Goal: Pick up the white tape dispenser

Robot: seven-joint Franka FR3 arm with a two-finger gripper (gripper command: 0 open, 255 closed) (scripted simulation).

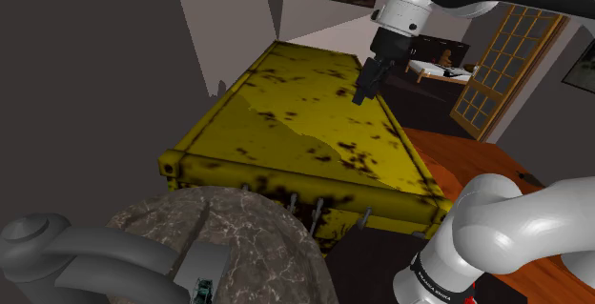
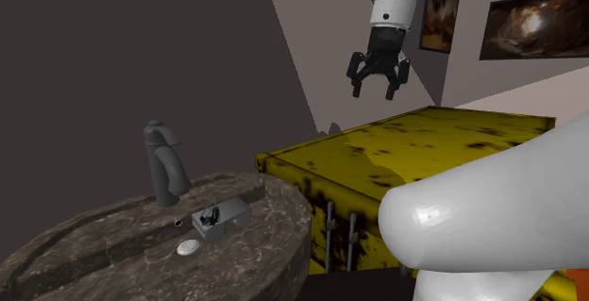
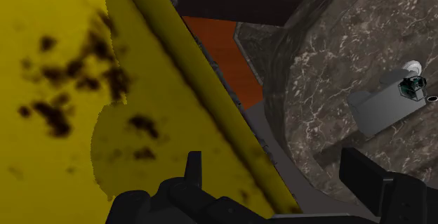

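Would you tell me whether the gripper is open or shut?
Open: the gripper hangs above the yellow table, and its fingers stand apart, clasping nothing.

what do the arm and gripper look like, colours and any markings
The arm is glossy white, made of rounded, tube-like links with dark bands at the joints. A black band near its foot carries small white lettering. The gripper is all black and blocky, with two short angular fingers.

I read: round dark marbled stone basin [image 2: 283,216] | lying in it: grey tape dispenser [image 2: 222,218], between grey faucet [image 2: 165,162] and small white drain plug [image 2: 188,247] | just beside: yellow dark-blotched table [image 2: 444,148].
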